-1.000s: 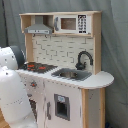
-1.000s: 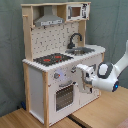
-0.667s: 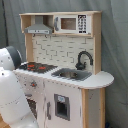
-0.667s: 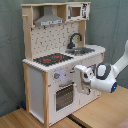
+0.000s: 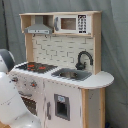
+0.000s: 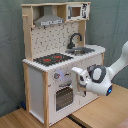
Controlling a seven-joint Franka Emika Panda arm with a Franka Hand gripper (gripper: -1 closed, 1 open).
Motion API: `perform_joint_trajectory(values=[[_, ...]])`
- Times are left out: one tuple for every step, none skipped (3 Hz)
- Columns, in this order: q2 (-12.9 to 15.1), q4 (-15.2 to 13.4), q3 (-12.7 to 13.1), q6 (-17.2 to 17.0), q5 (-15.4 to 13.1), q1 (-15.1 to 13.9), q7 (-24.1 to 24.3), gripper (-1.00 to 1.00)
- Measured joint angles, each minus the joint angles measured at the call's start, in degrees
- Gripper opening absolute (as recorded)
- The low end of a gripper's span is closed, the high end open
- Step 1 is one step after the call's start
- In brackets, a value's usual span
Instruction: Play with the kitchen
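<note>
The kitchen (image 5: 65, 55) is a white and pale-wood toy unit with a black-red hob (image 5: 35, 66), steel sink (image 5: 72, 75), black tap (image 5: 84, 59), hood (image 5: 39, 27) and microwave (image 5: 70, 23). In the second exterior view the kitchen (image 6: 40, 45) stands at the left. My gripper (image 6: 76, 76) hovers right at its front panel, beside the knobs (image 6: 57, 76) and just above the oven door (image 6: 65, 97). Whether it touches the panel is unclear. In the first exterior view my white arm (image 5: 10, 100) fills the lower left and hides the gripper.
The kitchen stands on a wooden table (image 6: 102, 112) made of two tops with a seam between them. A grey-green curtain (image 6: 112, 25) hangs behind. A dark panel (image 5: 61, 107) sits in the lower cabinet door.
In the second exterior view my gripper has moved left, in front of the knob panel. In the first exterior view the arm has shifted at the lower left.
</note>
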Motion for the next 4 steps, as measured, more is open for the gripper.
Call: perform_joint_trajectory(values=[[-2.8, 2.2, 2.9, 0.6, 0.0, -3.4, 1.5, 1.0], [-5.9, 4.7, 5.9, 1.1, 0.1, -7.0, 3.1, 1.0], [-9.0, 7.5, 8.7, 1.3, 0.1, -10.4, 4.7, 1.0], [-12.0, 10.5, 11.2, 1.3, 0.2, -13.6, 6.2, 1.0]])
